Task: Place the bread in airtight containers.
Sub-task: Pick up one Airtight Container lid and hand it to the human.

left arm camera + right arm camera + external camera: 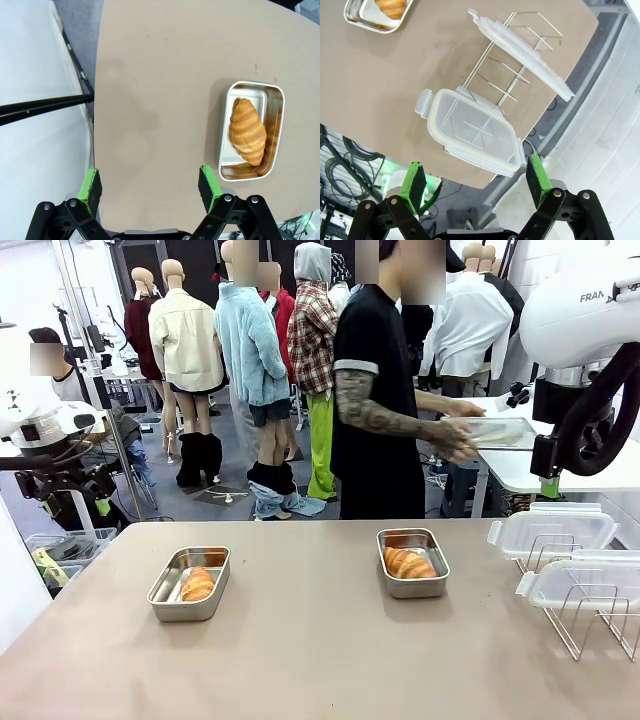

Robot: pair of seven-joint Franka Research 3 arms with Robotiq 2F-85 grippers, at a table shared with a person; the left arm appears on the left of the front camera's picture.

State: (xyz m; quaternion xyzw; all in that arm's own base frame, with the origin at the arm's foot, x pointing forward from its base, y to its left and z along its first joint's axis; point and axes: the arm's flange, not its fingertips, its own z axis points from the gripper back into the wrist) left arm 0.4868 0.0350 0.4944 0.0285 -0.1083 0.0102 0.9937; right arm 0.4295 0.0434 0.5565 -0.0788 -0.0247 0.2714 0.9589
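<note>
Two steel containers stand open on the tan table, one roll of bread in each. The left container (163,587) holds a golden roll (198,584); the right container (416,589) holds the other roll (408,563). My left gripper (150,186) hovers open and empty high above the table, with the left container (278,102) and its bread (247,131) off to its side. My right gripper (476,182) is open and empty above a clear lid (472,132). A corner of the right container (362,20) with its bread (392,6) shows farther off.
Two clear snap lids (553,530) (585,585) rest on a wire rack (590,625) at the table's right edge. A person (375,390) stands beyond the far edge, turned toward another table. The table's left edge (95,125) lies under my left gripper.
</note>
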